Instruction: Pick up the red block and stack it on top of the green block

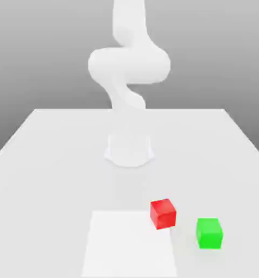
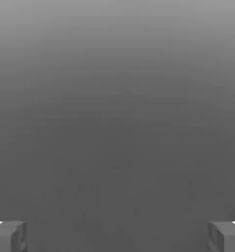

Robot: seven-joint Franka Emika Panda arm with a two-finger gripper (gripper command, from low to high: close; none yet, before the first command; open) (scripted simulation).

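Hand view: your gripper [image 2: 117, 237] is spread wide, nothing between — the red block [image 1: 163, 214] looks stiff, probably light, so pinch it squarely by opposite sides.

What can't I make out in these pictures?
- Exterior view: the upper part of the arm, cut off by the top edge.
- Exterior view: the red block's underside and far sides, hidden by the block itself; likewise the green block's.
- Hand view: the rest of both fingers, cut off by the picture's edges.
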